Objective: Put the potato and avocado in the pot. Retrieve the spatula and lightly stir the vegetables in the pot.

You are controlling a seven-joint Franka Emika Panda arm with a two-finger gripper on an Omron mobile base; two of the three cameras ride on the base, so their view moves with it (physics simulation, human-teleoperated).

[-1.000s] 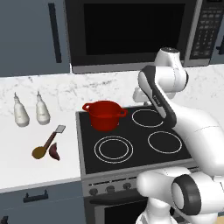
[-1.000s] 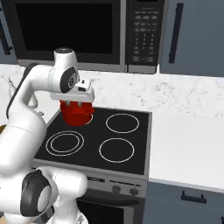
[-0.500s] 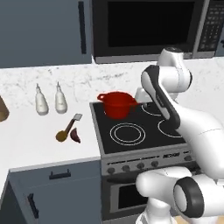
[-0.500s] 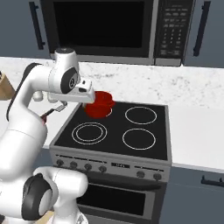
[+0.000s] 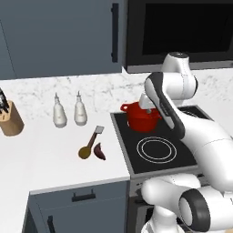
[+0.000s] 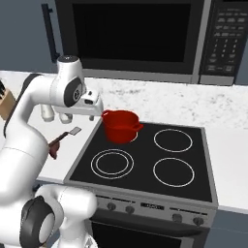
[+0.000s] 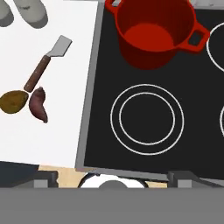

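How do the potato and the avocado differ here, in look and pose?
The potato is a roundish ochre lump; the avocado is a slimmer, elongated dark maroon piece. The potato sits at the tip of the spatula handle, the avocado just to its stove side. Both lie on the white counter beside the stove, outside the red pot, and look similar in size.

The white counter (image 5: 45, 150) carries the potato (image 5: 84, 152), avocado (image 5: 99, 152) and spatula (image 5: 93, 137), close together, plus two bottles (image 5: 69, 111) and a knife block (image 5: 10, 119). The red pot (image 5: 142, 116) sits on the black stovetop (image 5: 177, 141).
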